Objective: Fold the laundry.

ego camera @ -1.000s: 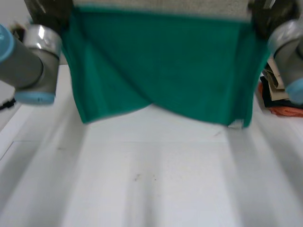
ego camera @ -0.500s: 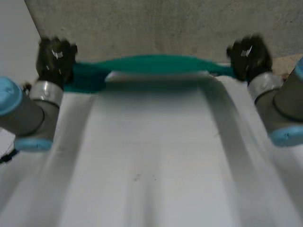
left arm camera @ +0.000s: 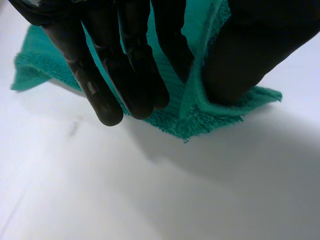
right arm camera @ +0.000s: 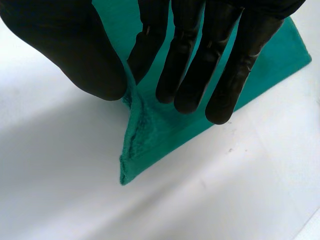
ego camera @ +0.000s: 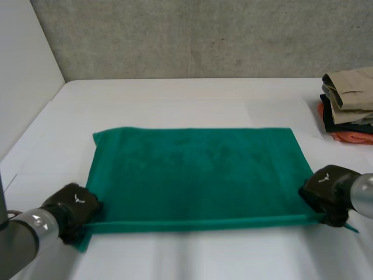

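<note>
White bench point(ego camera: 192, 99) stretches away from me to a grey concrete wall point(ego camera: 192, 35). A teal-green terry towel point(ego camera: 198, 169) lies spread flat in the middle of the bench as a wide rectangle, long sides running across in front of me. Its near edge is drawn into a straight, slightly raised ridge between my two hands. At the far right of the bench, well apart from the towel, sits a pile of folded clothes point(ego camera: 349, 105) in beige, dark and orange.

My left robot hand point(ego camera: 73, 207) is at the towel's near left corner. The left wrist view shows that corner point(left arm camera: 200, 115) pinched between thumb and fingers. My right robot hand point(ego camera: 326, 189) is at the near right corner. There too the cloth point(right arm camera: 150, 135) is nipped between thumb and fingers, with the tip of the corner hanging free below.

I judge the step in hand to be spreading the towel out flat. To do it well I should keep both pinches firm, lift both corners evenly, hold the edge taut between them, and swing the towel out flat again.

I can read no brand, label or writing on the towel or the clothes.
</note>
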Controlling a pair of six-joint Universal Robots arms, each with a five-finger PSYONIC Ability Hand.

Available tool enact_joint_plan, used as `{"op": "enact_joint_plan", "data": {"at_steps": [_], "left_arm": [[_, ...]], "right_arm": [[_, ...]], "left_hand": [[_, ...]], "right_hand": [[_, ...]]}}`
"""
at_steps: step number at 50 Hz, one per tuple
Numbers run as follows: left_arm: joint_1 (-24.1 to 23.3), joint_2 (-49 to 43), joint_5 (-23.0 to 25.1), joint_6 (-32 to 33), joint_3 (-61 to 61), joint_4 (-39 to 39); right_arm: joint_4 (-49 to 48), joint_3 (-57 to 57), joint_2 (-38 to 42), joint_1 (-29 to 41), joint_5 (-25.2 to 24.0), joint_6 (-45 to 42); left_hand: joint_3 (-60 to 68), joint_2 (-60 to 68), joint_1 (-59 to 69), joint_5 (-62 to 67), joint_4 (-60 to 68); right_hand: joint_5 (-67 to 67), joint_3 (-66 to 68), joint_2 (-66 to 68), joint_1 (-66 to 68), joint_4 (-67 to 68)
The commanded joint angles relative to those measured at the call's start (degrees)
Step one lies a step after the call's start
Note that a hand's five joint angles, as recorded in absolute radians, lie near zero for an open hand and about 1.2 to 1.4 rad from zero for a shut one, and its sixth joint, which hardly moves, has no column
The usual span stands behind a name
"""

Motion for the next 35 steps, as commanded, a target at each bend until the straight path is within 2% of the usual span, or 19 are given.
{"op": "enact_joint_plan", "data": {"at_steps": [1, 6, 7, 11, 16, 23, 28, 30, 33, 35], "left_arm": [[-0.75, 0.59, 0.10, 0.01, 5.99, 2.10], [-4.00, -4.14, -0.25, -2.36, 11.00, 15.01], [-5.66, -6.77, -0.60, -3.58, 13.19, 19.30], [-7.08, -13.62, -0.87, -5.09, 18.02, 28.19], [-7.70, -21.98, -2.62, -4.83, 24.80, 35.42], [-7.35, -32.35, -4.74, -4.74, 40.85, 38.50], [-7.70, -32.46, -4.65, -5.61, 54.32, 40.08], [-7.87, -31.84, -4.65, -5.88, 58.10, 42.01], [-7.96, -27.90, -4.74, -7.46, 63.12, 47.98], [-7.35, -23.59, -4.56, -11.23, 64.01, 52.20]], "right_arm": [[-5.16, 0.61, -1.97, -0.45, -1.22, -2.47], [-20.24, -2.81, 4.95, 0.33, -0.43, 0.68], [-22.29, -3.61, 6.20, 0.95, -0.25, 1.04], [-30.91, -8.61, 12.53, 4.99, 2.38, 1.57], [-38.39, -15.56, 19.65, 6.75, 6.16, 0.87], [-47.08, -26.80, 27.74, 7.54, 6.17, 0.08], [-56.57, -37.43, 27.57, 9.30, 6.34, 0.78], [-60.52, -42.52, 24.51, 10.09, 6.95, 1.48], [-64.13, -45.97, 19.68, 10.88, 7.04, 4.80], [-64.67, -46.33, 17.56, 10.89, 7.13, 7.27]], "left_hand": [[11.54, 11.26, 14.13, 13.75, 11.08], [11.54, 11.26, 14.13, 13.75, 11.08], [11.54, 11.26, 14.13, 13.75, 11.08], [11.54, 11.26, 14.13, 13.75, 11.08], [11.54, 11.26, 14.13, 13.75, 11.08], [11.54, 11.26, 14.13, 13.75, 11.08], [11.54, 11.26, 14.13, 13.75, 11.08], [11.54, 11.26, 14.13, 13.75, 11.08], [11.54, 11.26, 14.13, 13.75, 11.08], [11.54, 11.26, 14.13, 13.75, 11.08]], "right_hand": [[12.71, 11.98, 12.73, 22.95, 11.75], [12.71, 11.98, 12.73, 22.95, 11.75], [12.71, 11.98, 12.73, 22.95, 11.75], [12.71, 11.98, 12.73, 22.95, 11.75], [12.71, 11.98, 12.73, 22.95, 11.75], [12.71, 11.98, 12.73, 22.95, 11.75], [12.71, 11.98, 12.73, 22.95, 11.75], [12.71, 11.98, 12.73, 22.95, 11.75], [12.71, 11.98, 12.73, 22.95, 11.75], [12.71, 11.98, 12.73, 22.95, 11.75]]}}
